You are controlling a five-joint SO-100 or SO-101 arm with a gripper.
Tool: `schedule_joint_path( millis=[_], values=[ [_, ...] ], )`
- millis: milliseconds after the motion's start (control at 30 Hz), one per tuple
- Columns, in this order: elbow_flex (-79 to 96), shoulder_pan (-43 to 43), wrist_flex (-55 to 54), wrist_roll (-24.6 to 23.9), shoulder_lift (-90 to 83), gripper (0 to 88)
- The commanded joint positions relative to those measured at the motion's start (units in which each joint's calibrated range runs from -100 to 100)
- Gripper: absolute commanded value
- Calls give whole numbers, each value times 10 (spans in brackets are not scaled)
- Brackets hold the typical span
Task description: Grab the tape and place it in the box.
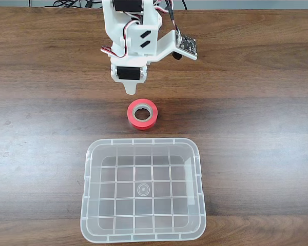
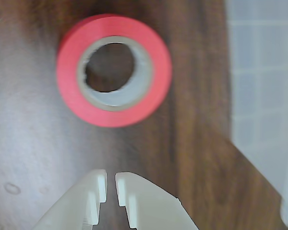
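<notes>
Tape, a red ring with grey-tan core, is laid flat on wood-grain worktop, between tool and clear grid-bottomed box. Nearly closed, empty white fingers are revealed in wrist view.

No readable text, labels, brands or numbers anywhere.

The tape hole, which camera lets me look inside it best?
The wrist view: the tape is big and close there, with the table showing through its hole, though a bit blurry. The fixed view shows the tape whole but small, between the gripper and the box.
</notes>
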Motion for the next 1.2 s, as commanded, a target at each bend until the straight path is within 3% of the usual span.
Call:
schedule_joint_path(
  millis=[0, 233, 533, 733, 1167],
  values=[
    [-44, -1, -35, 24, 64, 13],
    [25, -1, -130, 42, 105, 13],
    [32, -30, -128, 40, 106, 24],
    [39, -50, -87, 42, 105, 217],
    [69, -44, -91, 39, 107, 190]
  ],
)
